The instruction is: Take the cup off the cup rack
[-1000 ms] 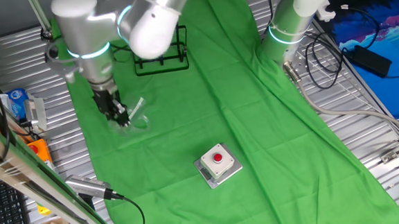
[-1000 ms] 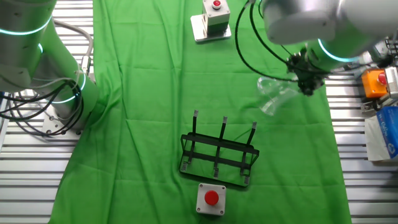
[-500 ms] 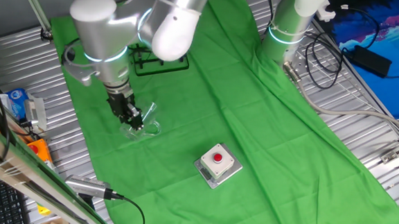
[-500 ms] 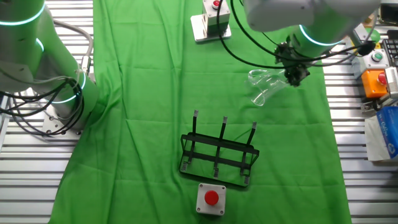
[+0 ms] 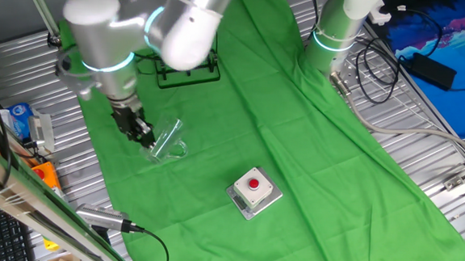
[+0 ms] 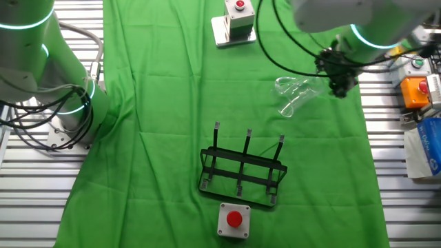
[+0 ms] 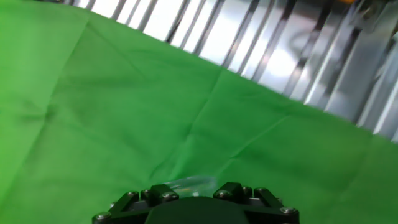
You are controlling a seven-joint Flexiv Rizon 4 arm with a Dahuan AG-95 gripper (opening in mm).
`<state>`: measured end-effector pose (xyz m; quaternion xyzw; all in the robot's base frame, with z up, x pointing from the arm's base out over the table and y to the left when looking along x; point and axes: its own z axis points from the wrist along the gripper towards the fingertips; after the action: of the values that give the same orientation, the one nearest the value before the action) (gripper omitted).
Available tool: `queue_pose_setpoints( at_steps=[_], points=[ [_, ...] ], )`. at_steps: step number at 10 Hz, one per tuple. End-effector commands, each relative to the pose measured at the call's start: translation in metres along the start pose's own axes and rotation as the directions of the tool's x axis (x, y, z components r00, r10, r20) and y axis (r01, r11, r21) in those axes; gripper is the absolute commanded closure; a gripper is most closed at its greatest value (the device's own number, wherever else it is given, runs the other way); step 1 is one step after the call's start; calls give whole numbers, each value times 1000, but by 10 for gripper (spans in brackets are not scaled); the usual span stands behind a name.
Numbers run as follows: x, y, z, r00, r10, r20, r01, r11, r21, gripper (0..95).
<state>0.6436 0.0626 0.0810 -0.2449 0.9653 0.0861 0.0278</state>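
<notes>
Already the main step looks done: the rack [image 6: 242, 173] stands bare on the green cloth [image 6: 172, 89], no mug on any peg, near the tabletop edge where a red-button box [image 6: 233, 220] sits. The cup [image 6: 292, 97] lies on its side on the cloth, well apart from the rack and toward the cloth's edge by the bare metal slats. The gripper [image 6: 339, 86] is just beside the cup, and the fixed views suggest no grip on it; whether the fingers are spread or closed I cannot tell, and the hand view shows only a glint of glass. What remains, I judge, is backing the arm clear.
</notes>
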Motion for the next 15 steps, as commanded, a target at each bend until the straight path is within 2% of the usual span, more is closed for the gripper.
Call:
queue_pose_setpoints(
  at_steps=[1,2,3,5,8,9,11,15],
  points=[
    [-5,-17,-3,996,-79,-38,81,994,68,190],
    [-6,-21,-1,994,-98,-52,102,990,94,190],
    [-8,-27,1,989,-132,-73,140,982,128,380],
    [-10,-37,3,979,-177,-99,192,968,163,380],
    [-9,-40,8,980,-177,-87,190,968,165,380],
    [-10,-39,10,983,-165,-75,176,971,165,190],
    [-13,-35,13,989,-140,-45,145,977,156,190],
    [-16,-23,22,994,-109,-32,113,980,163,190]
  ],
)
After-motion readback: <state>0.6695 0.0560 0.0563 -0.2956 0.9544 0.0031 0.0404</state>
